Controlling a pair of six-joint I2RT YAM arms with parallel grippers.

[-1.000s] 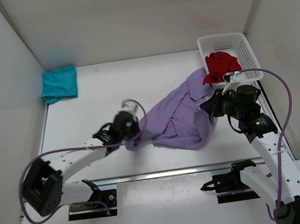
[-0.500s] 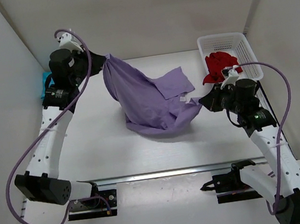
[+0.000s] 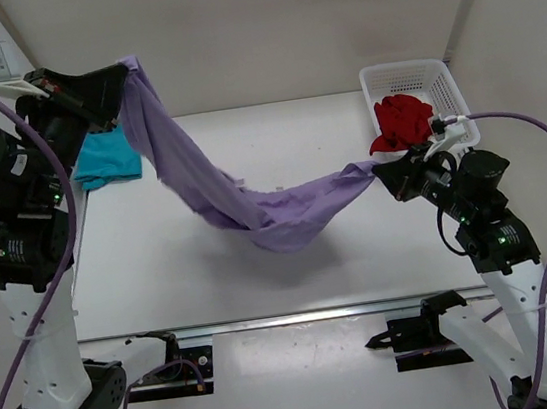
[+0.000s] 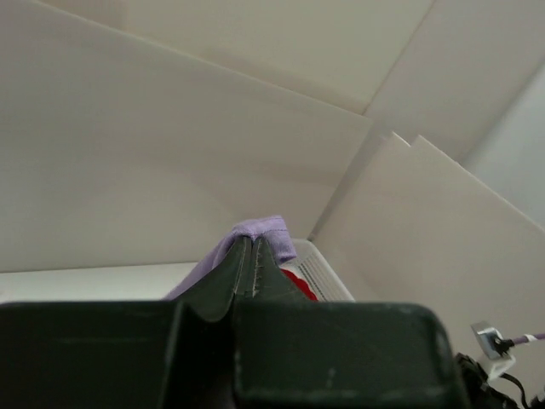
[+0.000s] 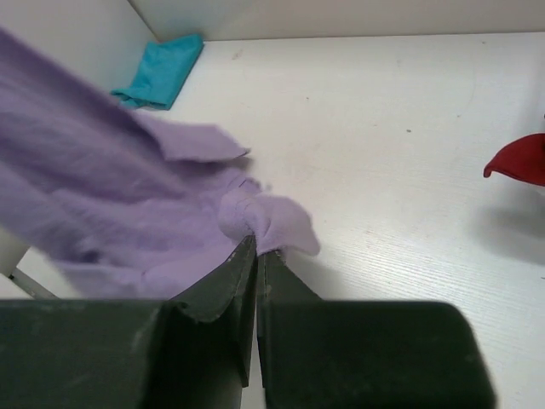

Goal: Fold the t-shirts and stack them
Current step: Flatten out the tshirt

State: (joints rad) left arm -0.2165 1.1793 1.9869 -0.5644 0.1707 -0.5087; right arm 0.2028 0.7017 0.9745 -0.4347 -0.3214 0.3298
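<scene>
The lavender t-shirt (image 3: 243, 203) hangs stretched between both arms, sagging in the middle toward the table. My left gripper (image 3: 125, 75) is raised high at the back left, shut on one end of it (image 4: 260, 228). At the right, beside the basket, my right gripper (image 3: 382, 172) is shut on the other end (image 5: 264, 220). A teal t-shirt (image 3: 106, 156) lies folded in the back left corner, also seen in the right wrist view (image 5: 163, 72). The red t-shirt (image 3: 402, 122) lies bunched in the white basket, one flap hanging over the rim (image 5: 519, 160).
The white mesh basket (image 3: 443, 76) stands at the back right against the wall. White walls enclose the table on the left, back and right. A metal rail (image 3: 298, 315) runs along the near edge by the arm bases.
My left arm has swung from low at the table's middle up to the back left, lifting its end of the lavender t-shirt. The cloth went from a heap to a stretched span.
</scene>
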